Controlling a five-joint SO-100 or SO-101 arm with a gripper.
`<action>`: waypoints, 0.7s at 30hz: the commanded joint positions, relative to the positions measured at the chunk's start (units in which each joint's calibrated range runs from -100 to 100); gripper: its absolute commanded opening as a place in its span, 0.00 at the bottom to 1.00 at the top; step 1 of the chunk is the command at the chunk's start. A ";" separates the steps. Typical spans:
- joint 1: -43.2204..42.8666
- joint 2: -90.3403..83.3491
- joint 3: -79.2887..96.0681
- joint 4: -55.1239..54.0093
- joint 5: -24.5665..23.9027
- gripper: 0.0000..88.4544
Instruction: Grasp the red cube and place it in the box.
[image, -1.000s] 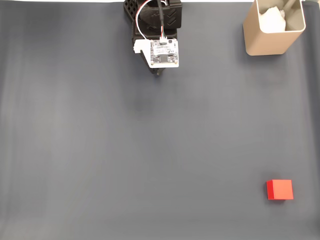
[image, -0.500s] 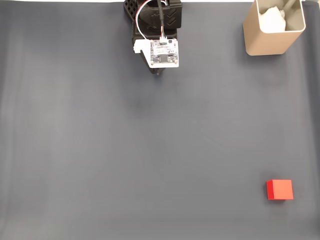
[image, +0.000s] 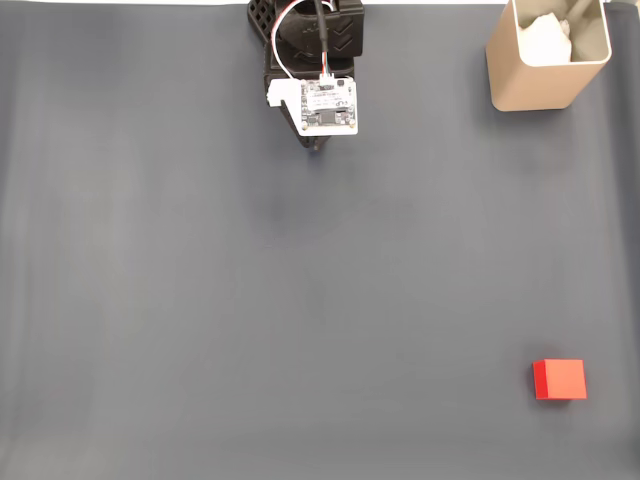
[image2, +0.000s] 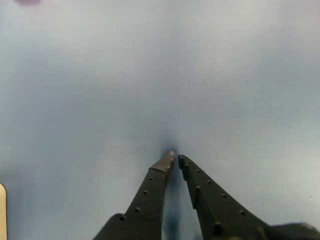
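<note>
The red cube (image: 559, 379) lies on the dark grey mat at the lower right of the fixed view. The beige box (image: 546, 58) stands in the top right corner, with something white inside it. The arm sits folded at the top centre, far from both, and its gripper (image: 317, 146) points down at the mat under the white circuit board. In the wrist view the gripper (image2: 175, 158) is shut, its two black fingertips nearly touching with nothing between them, just above bare mat.
The grey mat (image: 250, 320) covers nearly the whole fixed view, with a white table edge along the top. The arm's black base (image: 300, 30) stands at the top centre.
</note>
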 joint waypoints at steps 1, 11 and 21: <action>-0.62 0.09 0.45 1.04 0.24 0.00; -0.34 0.09 0.45 1.04 -0.10 0.00; -0.05 0.09 0.45 -0.52 -0.83 0.00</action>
